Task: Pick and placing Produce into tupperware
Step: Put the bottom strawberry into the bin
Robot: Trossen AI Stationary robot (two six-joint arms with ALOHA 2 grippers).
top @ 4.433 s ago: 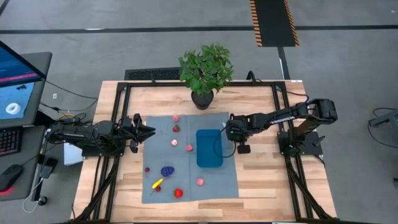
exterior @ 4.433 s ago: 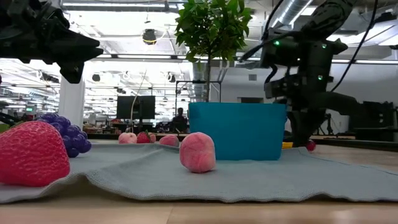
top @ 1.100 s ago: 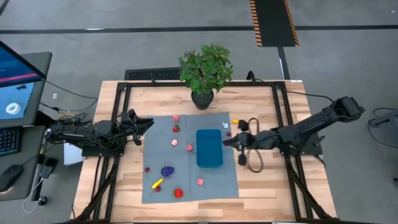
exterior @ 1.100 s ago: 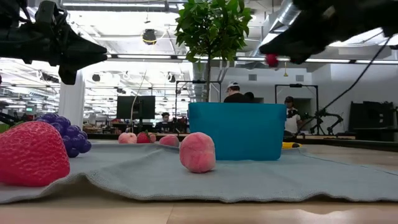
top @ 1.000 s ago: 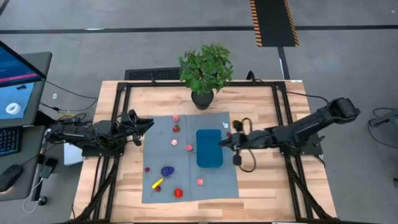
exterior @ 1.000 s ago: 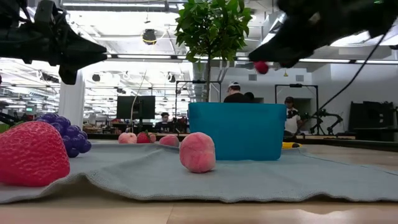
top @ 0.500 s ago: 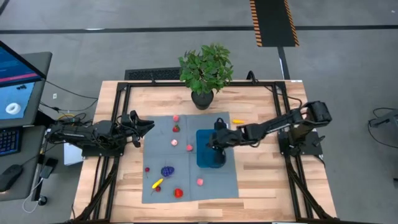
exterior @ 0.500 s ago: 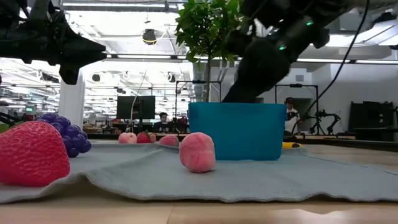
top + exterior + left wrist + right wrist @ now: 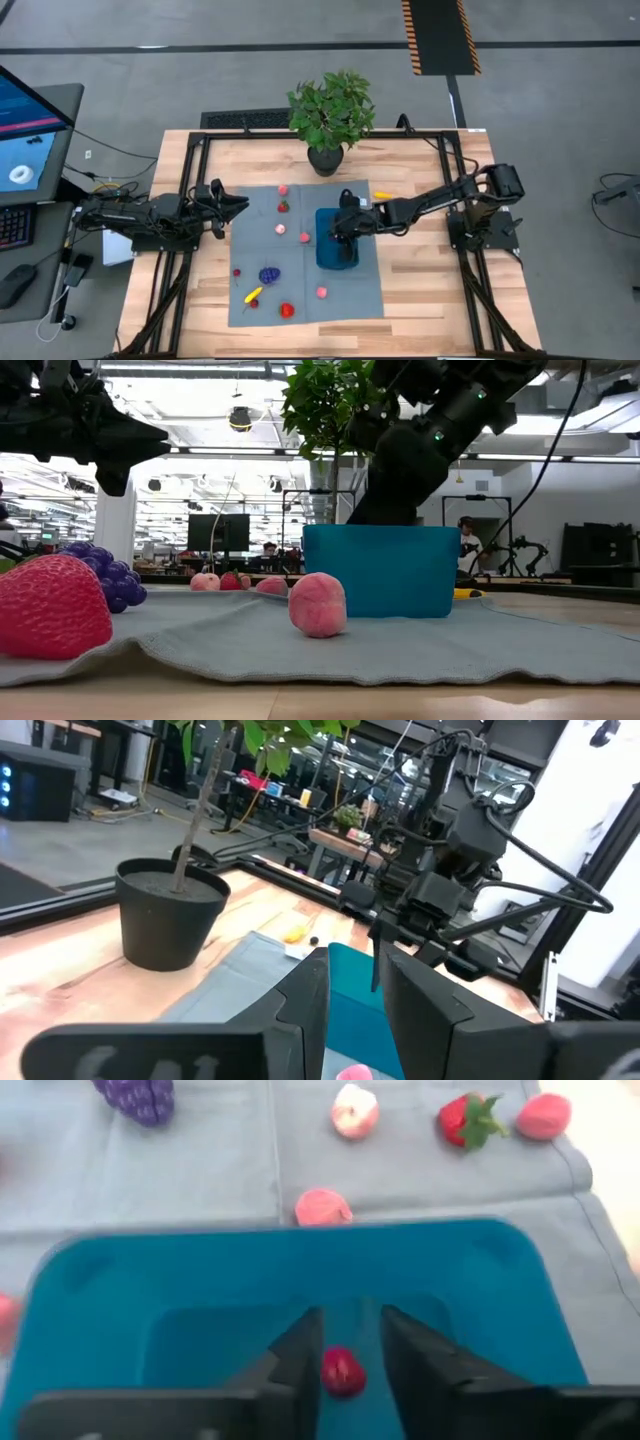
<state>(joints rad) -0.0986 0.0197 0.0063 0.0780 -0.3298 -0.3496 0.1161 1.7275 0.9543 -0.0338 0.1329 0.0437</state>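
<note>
Your right gripper [image 9: 343, 226] hangs inside the blue tupperware [image 9: 327, 250], fingers parted, with a small red fruit [image 9: 342, 1371] lying loose on the container floor between the fingertips and the walls close on every side. Your left gripper [image 9: 232, 203] waits above the grey mat's [image 9: 305, 305] left edge, its fingers drawn near together on nothing, well clear of the container. The other produce stays out on the mat: grapes [image 9: 269, 274], a yellow piece [image 9: 253, 295], a strawberry [image 9: 287, 310] and pink pieces [image 9: 304, 238], with open cloth along the near edge and the potted plant [image 9: 331, 115] behind.
</note>
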